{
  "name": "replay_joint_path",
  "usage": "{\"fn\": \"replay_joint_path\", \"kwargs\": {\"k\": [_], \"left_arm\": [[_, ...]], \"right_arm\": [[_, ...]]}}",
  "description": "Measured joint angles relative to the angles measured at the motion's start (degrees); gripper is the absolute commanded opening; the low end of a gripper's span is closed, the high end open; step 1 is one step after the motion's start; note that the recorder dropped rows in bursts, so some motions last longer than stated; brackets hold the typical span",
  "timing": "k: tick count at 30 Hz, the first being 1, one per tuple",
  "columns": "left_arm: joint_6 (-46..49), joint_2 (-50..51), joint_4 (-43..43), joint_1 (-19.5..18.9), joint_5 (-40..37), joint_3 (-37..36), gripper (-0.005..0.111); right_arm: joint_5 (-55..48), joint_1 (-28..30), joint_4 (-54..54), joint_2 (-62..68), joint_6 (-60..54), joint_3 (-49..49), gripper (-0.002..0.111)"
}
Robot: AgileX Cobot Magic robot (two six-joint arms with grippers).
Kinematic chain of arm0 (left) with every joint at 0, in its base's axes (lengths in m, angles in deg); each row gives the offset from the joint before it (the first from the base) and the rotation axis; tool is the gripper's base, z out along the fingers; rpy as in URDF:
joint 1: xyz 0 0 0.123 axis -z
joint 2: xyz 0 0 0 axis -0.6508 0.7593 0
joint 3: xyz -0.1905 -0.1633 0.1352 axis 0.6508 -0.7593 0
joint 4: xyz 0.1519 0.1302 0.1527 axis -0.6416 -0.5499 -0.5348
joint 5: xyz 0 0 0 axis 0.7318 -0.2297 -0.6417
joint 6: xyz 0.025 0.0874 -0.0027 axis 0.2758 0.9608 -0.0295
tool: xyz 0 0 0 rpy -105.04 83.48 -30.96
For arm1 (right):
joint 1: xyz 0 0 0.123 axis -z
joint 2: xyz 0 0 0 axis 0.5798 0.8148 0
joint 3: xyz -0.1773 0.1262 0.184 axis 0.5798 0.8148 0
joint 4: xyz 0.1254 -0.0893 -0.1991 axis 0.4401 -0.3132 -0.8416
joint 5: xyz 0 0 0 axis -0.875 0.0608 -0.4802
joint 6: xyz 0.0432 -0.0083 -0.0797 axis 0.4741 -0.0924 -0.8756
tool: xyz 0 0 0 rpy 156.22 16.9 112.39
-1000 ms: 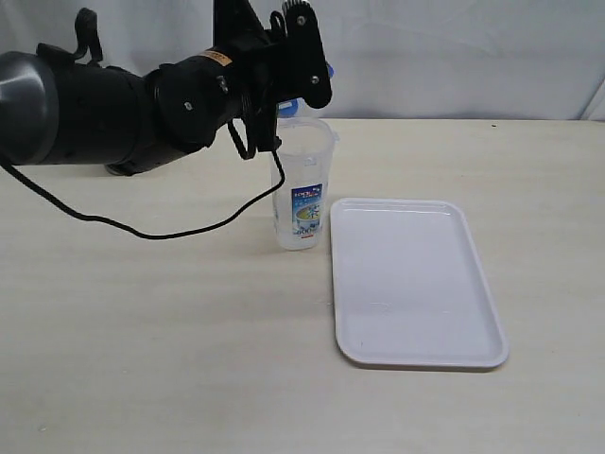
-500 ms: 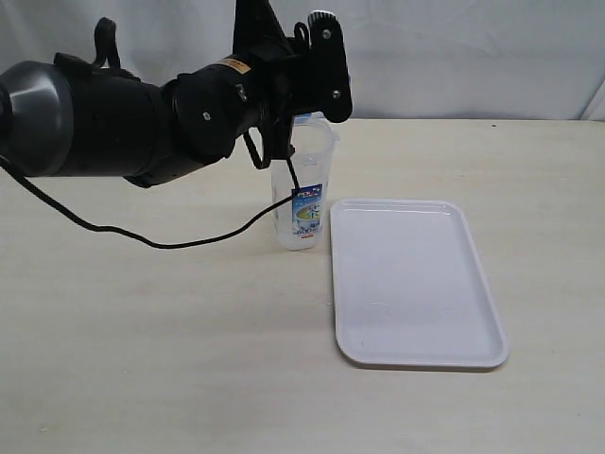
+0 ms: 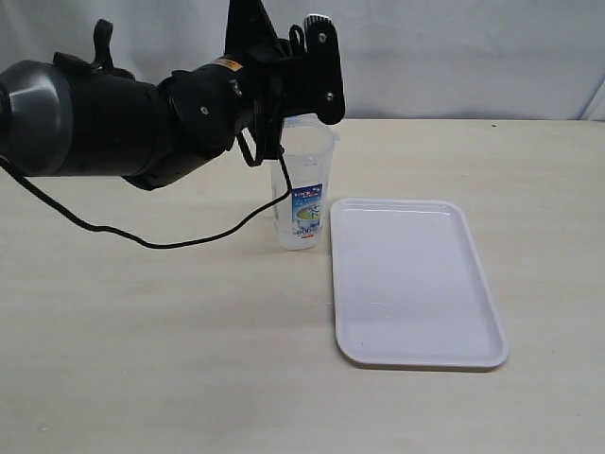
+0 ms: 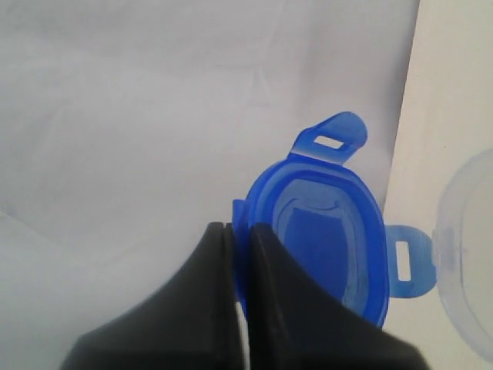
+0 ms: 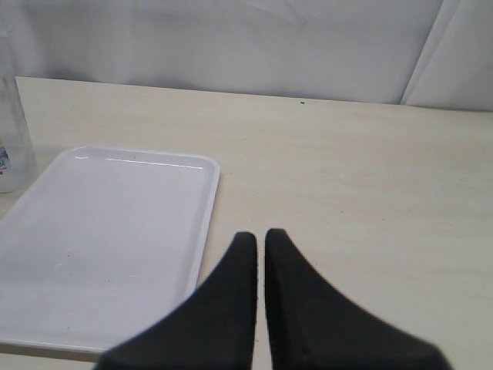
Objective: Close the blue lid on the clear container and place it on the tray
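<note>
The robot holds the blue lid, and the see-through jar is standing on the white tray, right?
Not quite. The left end effector does pinch the blue lid, but the clear container stands on the table beside the tray, not on it. The exterior view shows this.

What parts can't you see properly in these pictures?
The lid: the left arm hides it in the exterior view.
The container: cut off by the edge in both wrist views.
The label: print too small to read, exterior view.
The right tool: outside the exterior view.
</note>
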Motion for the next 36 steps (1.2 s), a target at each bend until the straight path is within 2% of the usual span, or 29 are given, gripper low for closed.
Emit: {"fn": "replay_joint_path", "kwargs": {"k": [5,15,25,36], "left_arm": [[0.3,0.0,0.7,0.0,0.8,0.0,0.000],[2.7,0.0,3.0,2.7,4.5,0.0,0.000],[3.6,-0.5,8.2,3.9,5.1,0.0,0.000],[3.6,-0.5,9.6,5.6,6.1,0.0,0.000]], "right_arm": [[0.0,0.0,0.0,0.0,0.0,0.0,0.004],[-0.1,0.0,0.0,0.0,0.0,0.0,0.004],[-0.1,0.0,0.0,0.0,0.0,0.0,0.004],[-0.1,0.0,0.0,0.0,0.0,0.0,0.004]]}}
